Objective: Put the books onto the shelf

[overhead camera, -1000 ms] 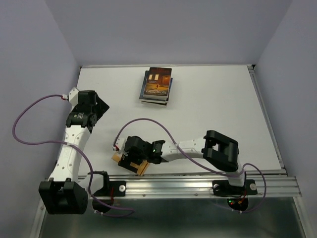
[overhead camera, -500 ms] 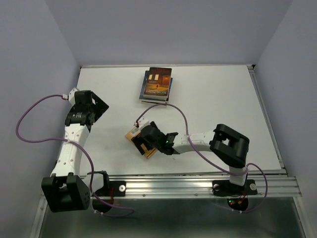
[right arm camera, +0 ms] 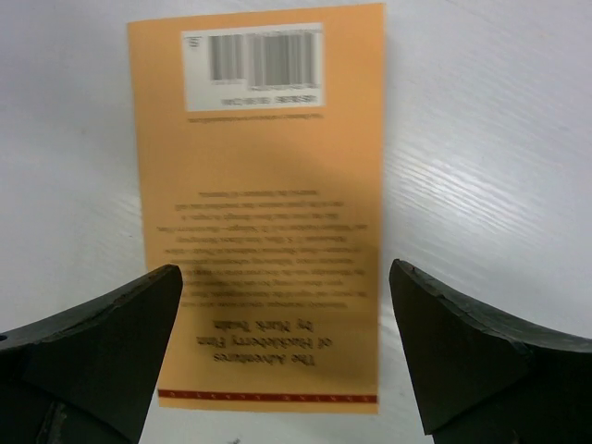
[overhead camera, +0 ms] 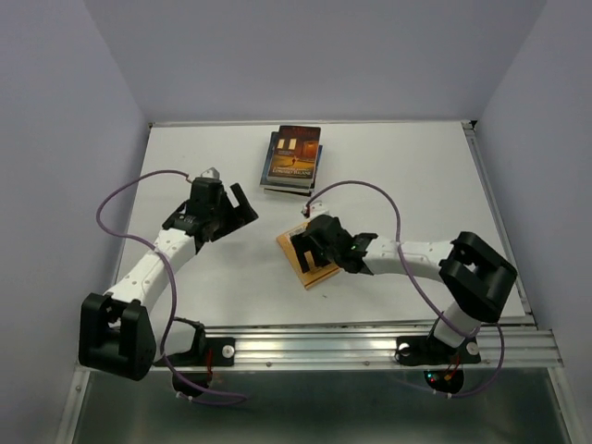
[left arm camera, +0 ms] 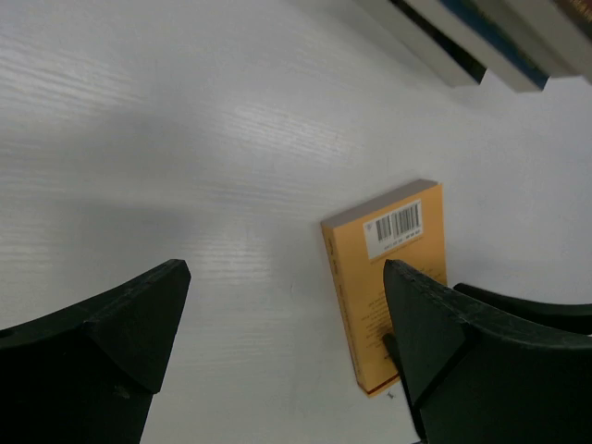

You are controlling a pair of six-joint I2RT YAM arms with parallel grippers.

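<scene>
Fingers of right end effector apart, straddling orange book flat on desk. Fingers of left end effector apart, empty. The book stack sits beyond both. No shelf visible; likely nothing shelved yet.

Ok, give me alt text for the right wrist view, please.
An orange book lies back cover up on the white table, barcode at the far end. The right gripper is open, its two dark tips flanking the book's near end.

Free table btwn orange book & book stack; wall behind stack.
</scene>
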